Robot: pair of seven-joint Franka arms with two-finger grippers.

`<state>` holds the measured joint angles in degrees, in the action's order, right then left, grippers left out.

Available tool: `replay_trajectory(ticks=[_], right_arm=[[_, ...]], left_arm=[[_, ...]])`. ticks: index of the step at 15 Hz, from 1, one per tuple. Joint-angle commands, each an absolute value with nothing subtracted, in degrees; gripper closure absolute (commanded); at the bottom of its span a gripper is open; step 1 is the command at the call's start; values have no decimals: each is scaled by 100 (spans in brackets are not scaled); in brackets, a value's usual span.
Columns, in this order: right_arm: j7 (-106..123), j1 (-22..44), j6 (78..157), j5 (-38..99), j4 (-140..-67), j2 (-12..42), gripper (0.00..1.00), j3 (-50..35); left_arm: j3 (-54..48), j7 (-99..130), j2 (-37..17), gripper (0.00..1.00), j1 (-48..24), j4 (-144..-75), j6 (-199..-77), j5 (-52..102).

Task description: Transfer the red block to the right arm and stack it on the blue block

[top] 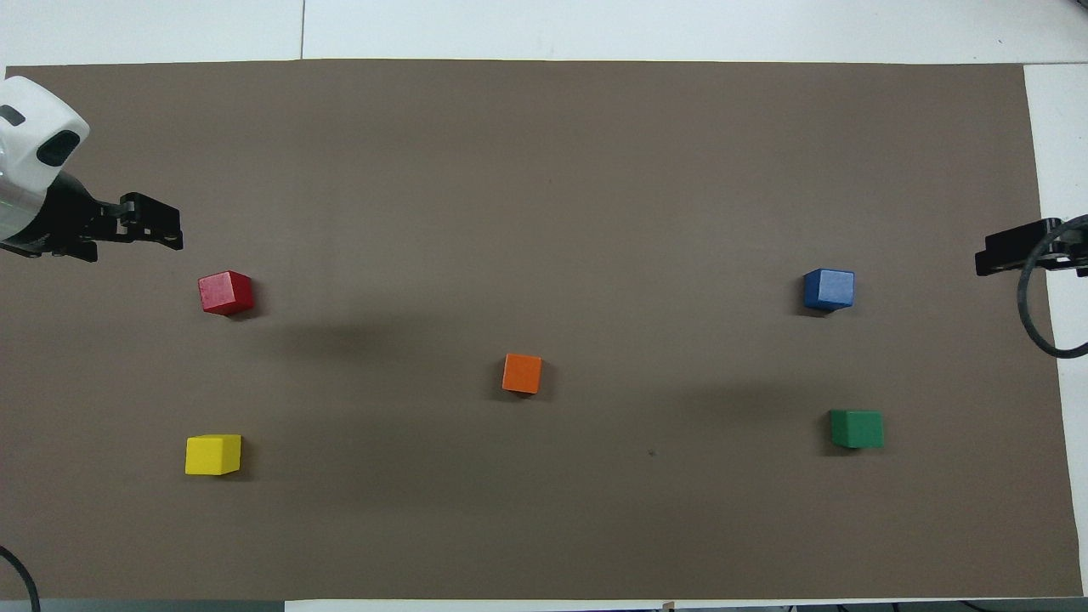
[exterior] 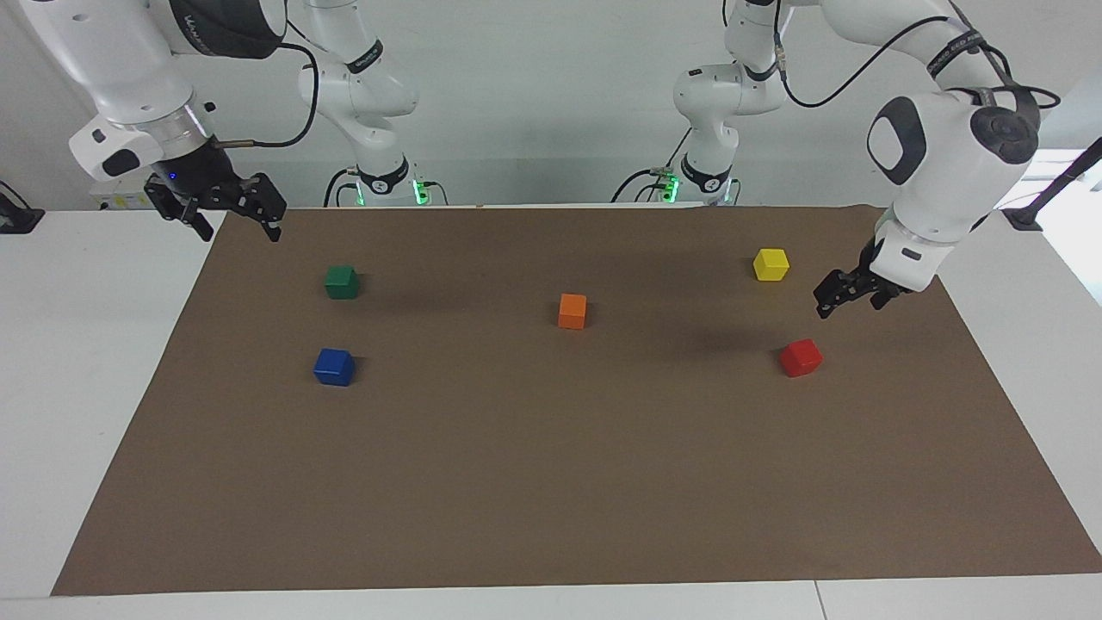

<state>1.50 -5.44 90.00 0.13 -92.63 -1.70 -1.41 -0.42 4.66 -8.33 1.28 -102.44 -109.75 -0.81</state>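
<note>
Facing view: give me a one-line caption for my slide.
Left gripper hangs near the red block resting on the brown mat; right gripper, fingers open, waits over the mat's corner, blue block untouched.

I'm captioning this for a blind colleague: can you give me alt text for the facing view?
Five small blocks sit apart on a brown mat: red block and yellow block toward the left arm's end, orange block mid-mat, blue block and green block toward the right arm's end. The left pincer hangs empty above the mat near the red block; the right pincer waits open.
</note>
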Motion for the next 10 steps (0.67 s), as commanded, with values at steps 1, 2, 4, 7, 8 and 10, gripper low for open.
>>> replay_trajectory(ticks=[1, 2, 4, 7, 8, 10], right_arm=[[141, -545, 9096, 35, -9561, -343, 0, -184], [193, -545, 9253, 53, -9710, -360, 0, -185], [595, -606, 9666, 271, -10210, -430, 0, -185], [764, -756, 10150, 1122, -10748, -370, 0, -176], [834, -773, 10177, 1438, -10775, -273, 0, -176], [1132, -834, 10169, 2211, -10889, -63, 0, -167]], left_arm=[[18, 404, -738, 0, 167, -11020, -11898, -176], [9, 422, -817, 0, 167, -11100, -12057, -176], [17, 404, -870, 0, 167, -11258, -12408, -176], [18, 404, -966, 0, 167, -11574, -12936, -176], [18, 404, -1019, 0, 167, -11636, -13051, -176], [18, 404, -1142, 0, 167, -11751, -13279, -176]])
